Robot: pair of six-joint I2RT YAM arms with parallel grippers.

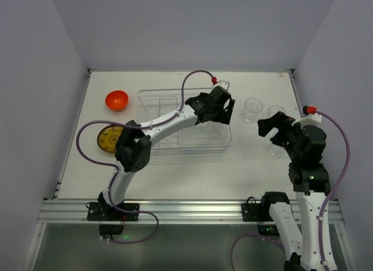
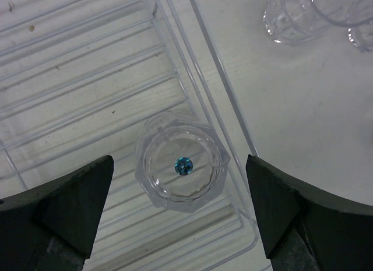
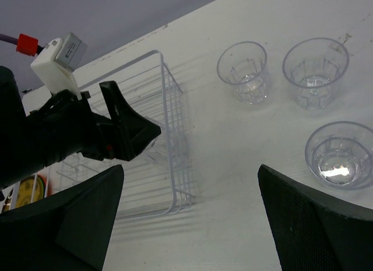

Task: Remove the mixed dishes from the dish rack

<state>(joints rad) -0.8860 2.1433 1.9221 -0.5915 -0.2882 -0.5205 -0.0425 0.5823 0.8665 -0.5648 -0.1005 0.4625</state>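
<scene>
Clear plastic ribs form the rack (image 1: 163, 102), which sits mid-table (image 1: 175, 172) and holds only one cup (image 2: 182, 166). That cup stands inside, close against the rack's right wall and near a corner, with a small blue spot at its centre.

The left arm reaches over the rack from its left side. The left gripper (image 1: 224, 115) hangs above the rack's right end with its jaws spread wide. In the wrist view one finger lies on each side of the cup and neither touches it.

The right gripper (image 3: 191, 178) is over the table to the right of the rack. Its jaws are also wide apart, with nothing between them.

A yellow-brown plate (image 1: 109, 138) lies flat left of the rack, partly under the left arm. An orange bowl (image 1: 116, 99) sits beside the rack's far left corner.

Three more cups stand upright on the table right of the rack, two (image 3: 243, 70) (image 3: 315, 70) side by side and a third (image 3: 341, 154) nearer.
</scene>
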